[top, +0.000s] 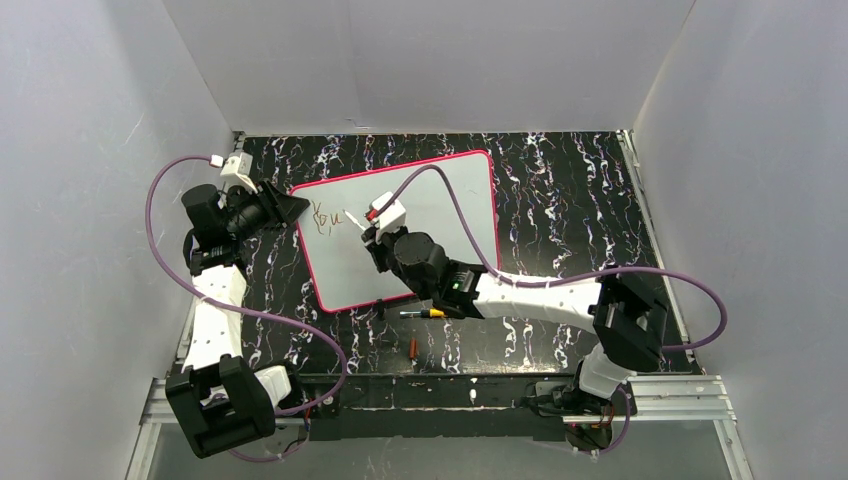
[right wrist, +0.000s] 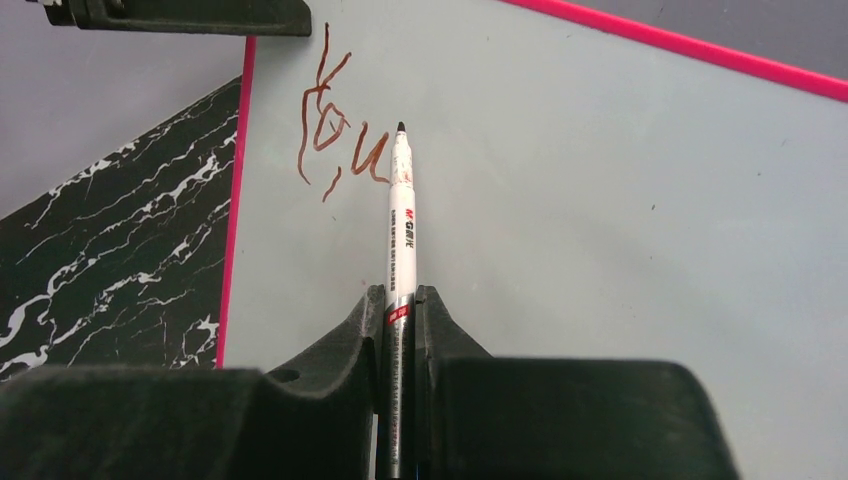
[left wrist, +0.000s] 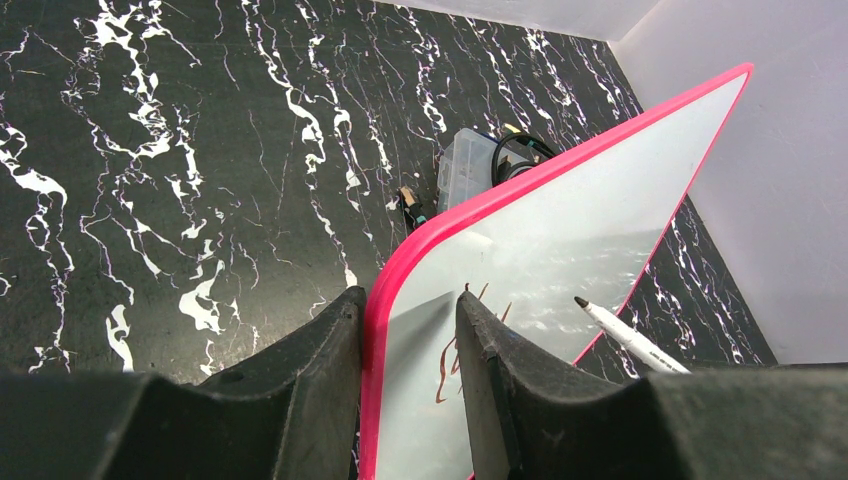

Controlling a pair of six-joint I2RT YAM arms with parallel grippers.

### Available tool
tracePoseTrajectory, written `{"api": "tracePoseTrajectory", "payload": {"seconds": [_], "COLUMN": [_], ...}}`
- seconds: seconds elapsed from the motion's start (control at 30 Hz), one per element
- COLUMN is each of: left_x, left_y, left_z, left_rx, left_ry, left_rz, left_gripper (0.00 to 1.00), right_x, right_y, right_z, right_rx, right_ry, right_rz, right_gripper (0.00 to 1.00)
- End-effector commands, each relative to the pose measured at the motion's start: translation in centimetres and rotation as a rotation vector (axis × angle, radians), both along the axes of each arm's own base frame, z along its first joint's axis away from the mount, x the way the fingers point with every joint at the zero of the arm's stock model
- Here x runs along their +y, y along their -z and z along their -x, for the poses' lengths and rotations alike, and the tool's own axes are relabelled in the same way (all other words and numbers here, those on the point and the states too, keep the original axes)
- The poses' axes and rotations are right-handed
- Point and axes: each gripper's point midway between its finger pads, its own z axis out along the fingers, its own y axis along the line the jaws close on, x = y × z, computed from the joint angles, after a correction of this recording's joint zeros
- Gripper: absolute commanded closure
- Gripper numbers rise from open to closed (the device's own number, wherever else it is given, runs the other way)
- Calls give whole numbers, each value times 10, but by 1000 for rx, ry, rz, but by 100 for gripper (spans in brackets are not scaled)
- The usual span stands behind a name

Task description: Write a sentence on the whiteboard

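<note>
**A:** Where is the whiteboard [top: 340, 265], and why is the left gripper [top: 292, 206] on it?

**B:** It's held up off the table [top: 560, 200] at a tilt, left of centre and turned a little askew. The left gripper bites its far-left corner. One finger sits outside the pink rim and the other on the white face. I'd say that's there to brace the board so it can't move under the pen's strokes.

**A:** And the right gripper [right wrist: 400, 295]?

**B:** Clenched on the pen [right wrist: 402, 220], low on the barrel, so the tip reaches well ahead of the fingers. That leaves the writing open to the wrist camera.

**A:** How much of the sentence [right wrist: 335, 140] is there?

**B:** Only a few reddish-brown letters near the held corner, something like "You". The tip is just right of the last one, where the next letter would go. By my reckoning, most of the sentence is unwritten.

**A:** What can't you make out?

**B:** Whether the tip touches the surface or hangs just above it. From above, the right arm covers part of the board's near edge. A second pen [top: 425, 313] lies on the table just beside that edge. Nearer the arms there's a small orange piece [top: 413, 347], too small to name. The left wrist view cuts off most of the board.
</note>
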Motion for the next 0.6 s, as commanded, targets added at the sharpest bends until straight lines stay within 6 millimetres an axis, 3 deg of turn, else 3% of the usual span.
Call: {"api": "tracePoseTrajectory", "payload": {"seconds": [0.0,0.23,0.57], "left_x": [-12,-12,-12], "left_y": [-14,-14,-15], "left_z": [10,10,10], "left_rx": [-34,-33,-35], "left_ry": [56,58,58], "left_rz": [3,4,1], "left_gripper": [64,64,64], "right_x": [8,14,5], "right_y": [-34,-28,-12], "right_z": [-14,-22,-33], "right_rx": [-61,-63,-35], "right_ry": [33,51,119], "right_rz": [-69,-60,-21], "right_gripper": [99,99,99]}}
